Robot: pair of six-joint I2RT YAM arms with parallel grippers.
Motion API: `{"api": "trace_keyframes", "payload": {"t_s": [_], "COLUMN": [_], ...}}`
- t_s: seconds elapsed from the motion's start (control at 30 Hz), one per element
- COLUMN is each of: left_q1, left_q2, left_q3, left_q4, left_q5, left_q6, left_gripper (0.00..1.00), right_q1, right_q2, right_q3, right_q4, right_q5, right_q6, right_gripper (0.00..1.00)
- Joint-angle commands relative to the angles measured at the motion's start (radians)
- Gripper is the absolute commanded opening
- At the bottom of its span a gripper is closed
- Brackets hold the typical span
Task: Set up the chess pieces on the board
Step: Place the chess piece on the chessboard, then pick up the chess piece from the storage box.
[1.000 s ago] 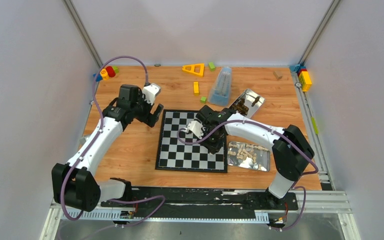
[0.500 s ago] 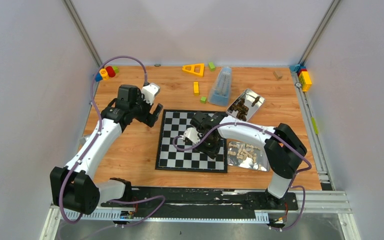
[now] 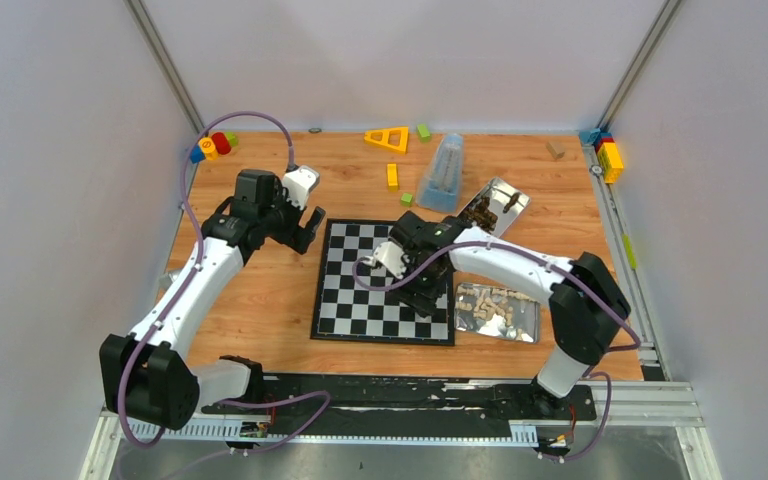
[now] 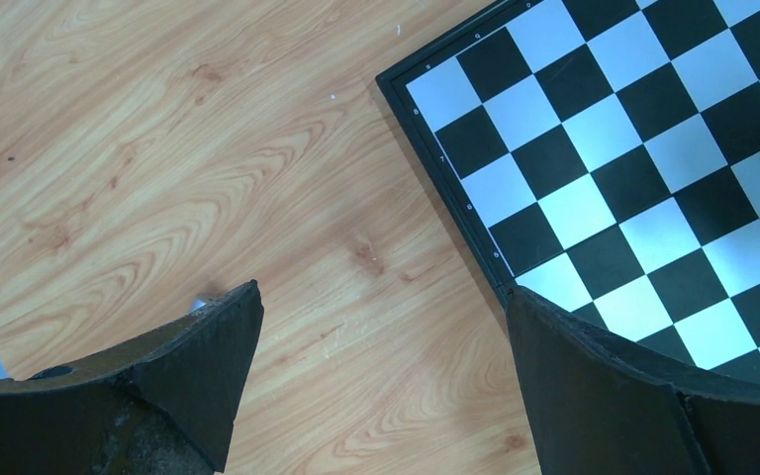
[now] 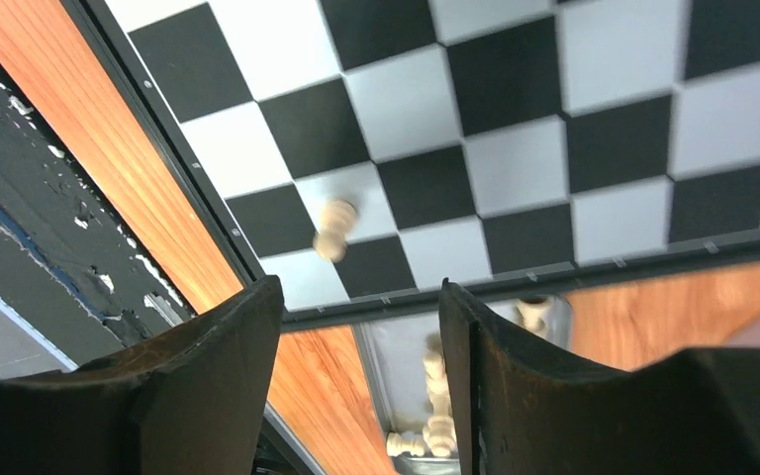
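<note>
Near the right arm's base, an open tin (image 3: 528, 300) of pale chess pieces (image 3: 490, 305) lies just beside the board (image 3: 360, 290). The right gripper (image 5: 356, 297) hovers over the board's near right corner, fingers spread and holding nothing; one pale piece (image 5: 333, 230) sits there, blurred. Farther off, the left gripper (image 4: 381, 297) hangs over the table (image 3: 260, 300) at the board's far left corner, fingers spread wide and empty.

I list two arms, left arm (image 3: 192, 290) and right arm (image 3: 508, 262): white links, black joints, black shoulder blocks. A mauve cable (image 3: 250, 114) loops along each. The left pincer (image 4: 381, 292) and right pincer (image 5: 358, 285): black wedge fingers, scuffed.
</note>
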Motion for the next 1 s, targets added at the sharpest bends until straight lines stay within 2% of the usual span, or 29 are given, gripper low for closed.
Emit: {"api": "trace_keyframes", "payload": {"t_s": [0.0, 0.3, 0.67, 0.8, 0.97], "left_q1": [0.008, 0.008, 0.007, 0.009, 0.008], "left_q2": [-0.046, -0.038, -0.016, -0.016, -0.015], "left_q3": [0.005, 0.013, 0.013, 0.011, 0.009], "left_q4": [0.027, 0.012, 0.008, 0.006, 0.009], "left_q5": [0.001, 0.03, 0.044, 0.047, 0.049], "left_q6": [0.017, 0.026, 0.027, 0.029, 0.03], "left_gripper": [1.0, 1.0, 1.0, 1.0, 1.0], "right_q1": [-0.11, -0.305, -0.388, -0.4, -0.404], "right_q2": [-0.158, -0.358, -0.384, -0.377, -0.378], "right_q3": [-0.03, -0.221, -0.38, -0.402, -0.416], "right_q4": [0.0, -0.023, 0.026, 0.032, 0.033], "right_q5": [-0.056, -0.063, -0.02, -0.012, -0.004], "right_q6": [0.022, -0.004, -0.041, -0.049, -0.049], "right_gripper": [0.61, 0.6, 0.54, 0.49, 0.34]}}
